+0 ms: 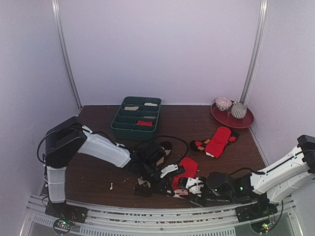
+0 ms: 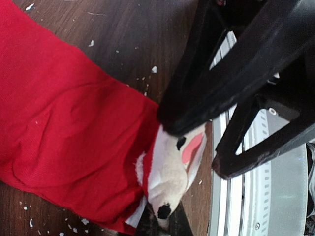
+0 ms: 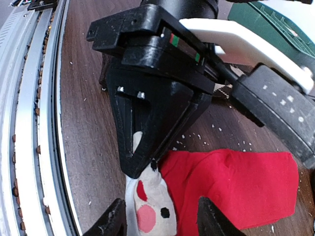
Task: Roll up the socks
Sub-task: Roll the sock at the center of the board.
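A bright red sock [image 1: 187, 167] lies flat on the dark wooden table near the front edge, with its white cuff [image 2: 170, 172] marked in pink and black. My left gripper [image 2: 162, 223] is shut on the tip of that cuff [image 3: 150, 206]. My right gripper [image 3: 165, 223] faces it from the other side, open, with one finger on each side of the cuff end and not pressing it. A dark brown sock with tan diamonds [image 1: 160, 150] lies partly hidden under the left arm.
A green divided tray [image 1: 118, 120] stands at the back. At the back right is a red plate [image 1: 246, 123] holding two patterned items. Another red and dark sock pair [image 1: 216, 141] lies right of centre. The metal rail [image 1: 147, 216] runs just in front of both grippers.
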